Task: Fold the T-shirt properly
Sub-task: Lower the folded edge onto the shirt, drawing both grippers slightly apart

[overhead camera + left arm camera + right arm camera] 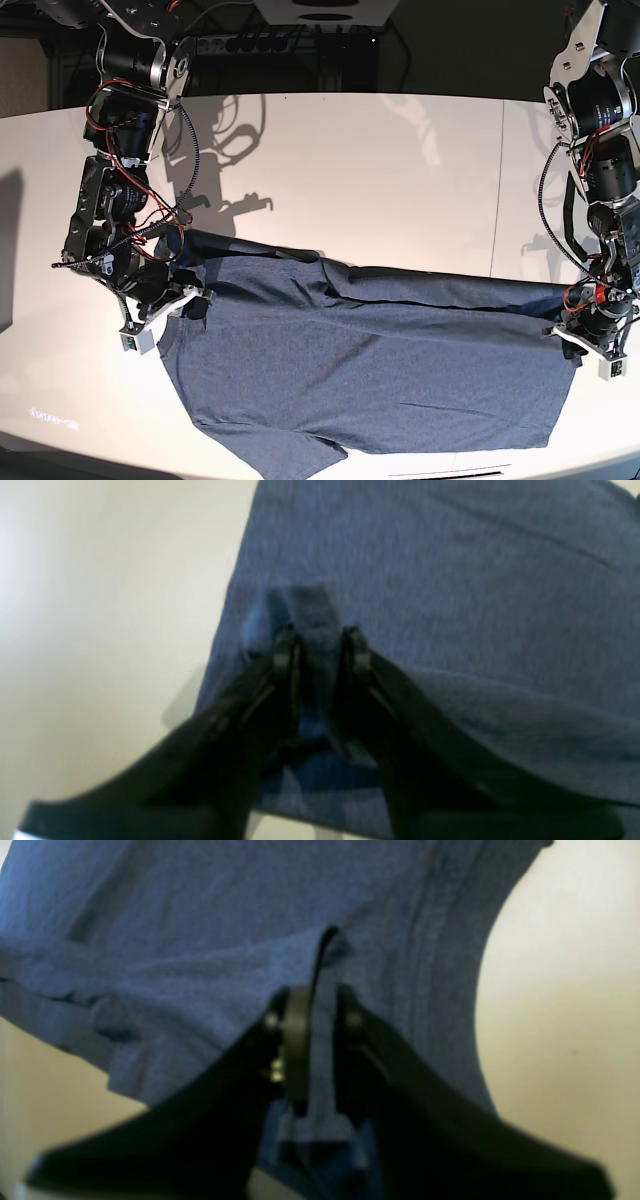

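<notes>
Holding the T-shirt (380,370) stretched lengthwise, my left gripper (320,635) and right gripper (312,1005) each pinch opposite ends.

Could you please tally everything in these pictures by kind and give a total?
T-shirt: 1
Claws, left claw and right claw, each shut on the T-shirt: 2
Table: 1
Total: 4
</notes>
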### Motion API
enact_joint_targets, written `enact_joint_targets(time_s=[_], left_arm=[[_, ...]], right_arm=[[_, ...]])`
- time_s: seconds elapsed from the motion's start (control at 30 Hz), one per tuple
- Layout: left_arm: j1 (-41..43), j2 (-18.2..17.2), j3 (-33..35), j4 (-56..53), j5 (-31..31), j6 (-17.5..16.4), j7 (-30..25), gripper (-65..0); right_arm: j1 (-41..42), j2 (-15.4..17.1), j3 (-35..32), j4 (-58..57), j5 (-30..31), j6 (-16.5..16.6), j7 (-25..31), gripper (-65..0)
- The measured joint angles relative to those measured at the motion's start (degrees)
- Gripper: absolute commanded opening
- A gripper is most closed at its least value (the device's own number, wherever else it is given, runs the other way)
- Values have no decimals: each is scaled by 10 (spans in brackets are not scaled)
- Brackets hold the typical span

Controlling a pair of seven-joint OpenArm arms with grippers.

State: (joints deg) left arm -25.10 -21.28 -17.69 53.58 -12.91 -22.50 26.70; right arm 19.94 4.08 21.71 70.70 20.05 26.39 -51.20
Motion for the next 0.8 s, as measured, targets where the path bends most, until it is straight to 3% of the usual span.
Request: enact_joint_targets(time_s=[0.07,0.3,0.8], left_arm=[[0,0,0,0,0,0,-5,-483],[0,0,0,0,0,0,-39,-483],[-10,0,0,0,-8,0,-71,-482]], right_arm=[[0,0,0,0,0,0,6,-425],[0,0,0,0,-22,0,37,-424],[0,0,0,0,-52,0,37,-424]])
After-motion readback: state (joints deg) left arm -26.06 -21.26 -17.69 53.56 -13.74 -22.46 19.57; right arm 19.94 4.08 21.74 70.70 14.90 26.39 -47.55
